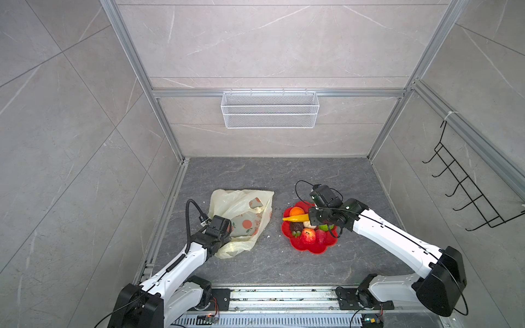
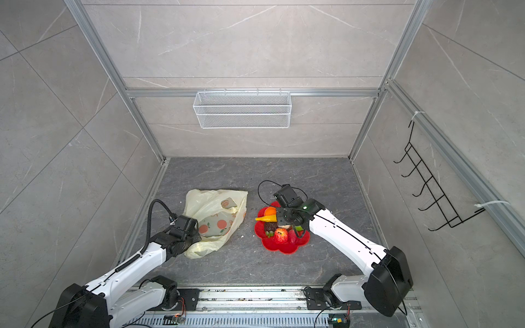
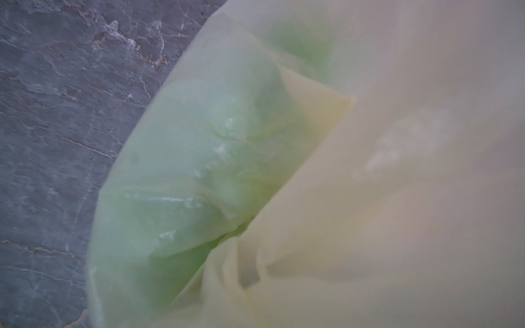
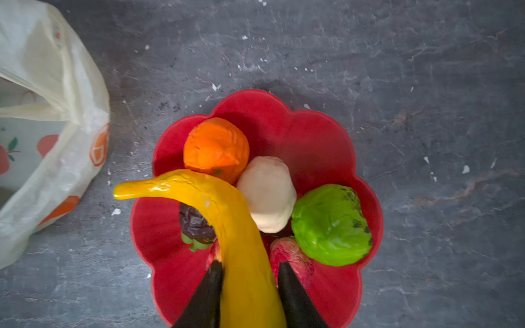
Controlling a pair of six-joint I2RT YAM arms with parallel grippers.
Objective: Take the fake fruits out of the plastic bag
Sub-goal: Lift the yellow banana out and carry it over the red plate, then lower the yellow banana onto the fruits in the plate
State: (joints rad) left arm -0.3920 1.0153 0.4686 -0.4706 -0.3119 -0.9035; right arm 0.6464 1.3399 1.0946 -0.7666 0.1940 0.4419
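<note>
Nearest the lens, black shoulder housings (image 1: 440, 284) flank the near rail (image 1: 284, 295). Printed orange fruit pictures mark the plastic bag (image 1: 235, 204), crumpled left of centre; reddish lettering beside them is too small to read. At the bag's near-left edge the left gripper (image 1: 223, 233) is closed, its fingers hidden; whether it pinches film cannot be told. Around the thick end of the banana (image 4: 216, 204) the right gripper (image 4: 250, 264) clamps with its fingers narrowly apart, above the red plate (image 4: 326, 127) right of centre. The banana's tip overhangs the plate's left rim. On the plate lie the orange (image 4: 216, 147), peach (image 4: 268, 194), green round fruit (image 4: 331, 224), dark brown fruit (image 4: 196, 223), apple (image 1: 308, 235) and strawberry (image 4: 289, 255). Bare table (image 1: 284, 176) separates bag from plate and runs to the far wall.
</note>
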